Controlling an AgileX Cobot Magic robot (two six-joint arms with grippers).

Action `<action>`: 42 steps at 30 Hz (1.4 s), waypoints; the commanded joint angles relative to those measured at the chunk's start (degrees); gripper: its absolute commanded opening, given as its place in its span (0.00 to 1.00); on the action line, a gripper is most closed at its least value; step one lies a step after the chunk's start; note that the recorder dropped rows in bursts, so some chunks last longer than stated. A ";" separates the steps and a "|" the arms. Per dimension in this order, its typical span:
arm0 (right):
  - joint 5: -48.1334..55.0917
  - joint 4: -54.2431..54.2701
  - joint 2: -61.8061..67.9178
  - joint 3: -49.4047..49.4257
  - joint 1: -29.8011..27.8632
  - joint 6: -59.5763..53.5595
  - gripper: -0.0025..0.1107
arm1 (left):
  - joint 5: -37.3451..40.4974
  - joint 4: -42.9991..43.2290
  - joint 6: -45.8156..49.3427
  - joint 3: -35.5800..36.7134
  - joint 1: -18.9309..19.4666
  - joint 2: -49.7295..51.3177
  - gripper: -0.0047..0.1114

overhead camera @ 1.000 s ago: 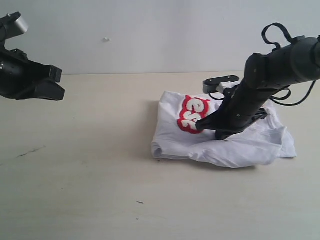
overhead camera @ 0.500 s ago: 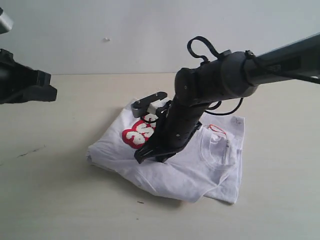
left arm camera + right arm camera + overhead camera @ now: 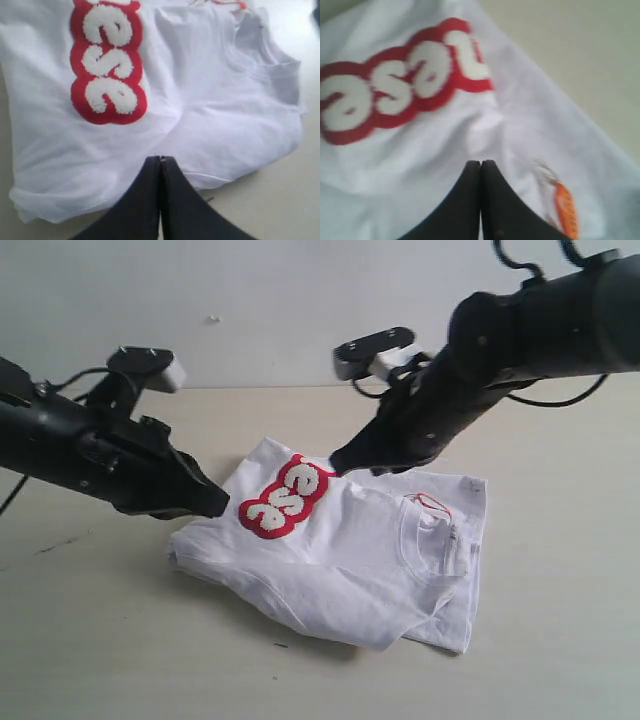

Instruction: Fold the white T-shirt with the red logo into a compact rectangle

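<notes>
Tabletop, both arms in.

- The white T-shirt (image 3: 340,560) lies partly folded in a rumpled, roughly four-sided heap on the pale table (image 3: 120,640), with layers doubled at the near edge.
- The red logo (image 3: 285,497) faces up on the shirt's end nearest the left arm. The ribbed collar (image 3: 430,540) is at the opposite end, with the orange neck tag (image 3: 565,207) just beside it.
- Writing: fuzzy white bubble letters on the red patch. About three show, something like "ese", and the rest can't be read. The tag print is too blurred.
- The left gripper (image 3: 215,502) sits at the shirt's logo-end edge. In the left wrist view its fingers (image 3: 150,200) are pressed together with nothing seen between them, the tip just over the cloth.
- The right gripper (image 3: 338,462) is above the shirt's far edge, close to the logo. Its fingers (image 3: 495,205) are also pressed together and empty. Touching the cloth or not: can't tell.
- In the way: the right arm (image 3: 480,370) crosses the far edge and hides a bit of it. The left arm (image 3: 90,455) covers the table beside the logo end.
- Around: a dark speck (image 3: 280,645) lies on the table near the shirt's front edge, and a thin scratch (image 3: 60,543) is well off past the logo end. A plain wall (image 3: 300,300) stands behind, with a small mark (image 3: 212,319) on it.
</notes>
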 commanded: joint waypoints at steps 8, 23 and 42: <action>-2.14 1.93 4.89 2.27 -7.50 -1.26 0.02 | -3.35 -1.22 0.17 -5.47 -0.52 18.42 0.04; -5.29 2.41 3.61 2.27 -7.50 -1.90 0.02 | 1.76 16.47 -20.78 2.16 -0.40 16.28 0.04; 2.77 8.74 2.20 2.27 -7.63 -6.77 0.24 | -6.62 16.50 -26.37 6.59 0.48 -5.93 0.04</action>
